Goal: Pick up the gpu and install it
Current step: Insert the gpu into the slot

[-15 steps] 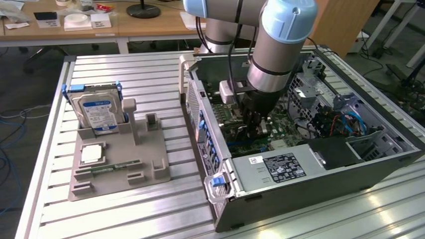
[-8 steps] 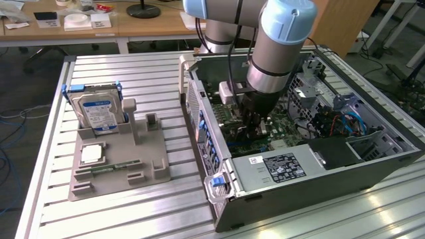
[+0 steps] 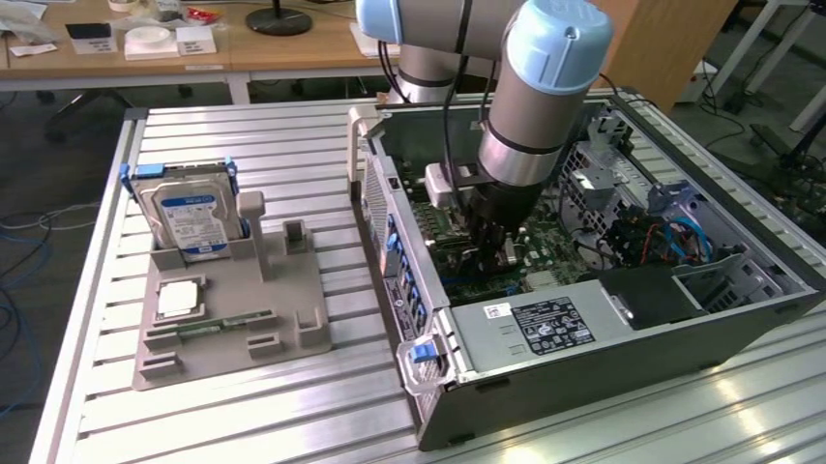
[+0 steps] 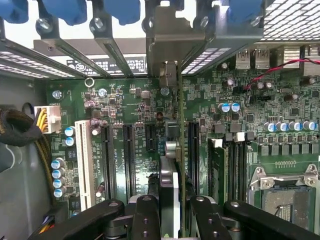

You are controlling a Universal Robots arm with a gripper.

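Note:
My gripper (image 3: 494, 244) is lowered into the open computer case (image 3: 587, 382), above the green motherboard (image 3: 548, 259). In the wrist view its black fingers (image 4: 146, 215) are shut on the gpu (image 4: 171, 167), a thin card seen edge-on. The card runs between the long black expansion slots (image 4: 127, 155) towards its silvery bracket (image 4: 169, 47), which stands at the case's rear slot openings. Whether the card's edge sits in a slot or just above it is hidden by the card itself.
A grey parts holder (image 3: 239, 353) on the slatted table (image 3: 246, 425) carries a hard drive (image 3: 193, 217), a memory stick (image 3: 222, 326) and a square chip (image 3: 178, 300). Inside the case are the power supply (image 3: 548, 327), blue cables (image 3: 682, 237), memory sticks (image 4: 227, 165) and the processor socket (image 4: 287, 197).

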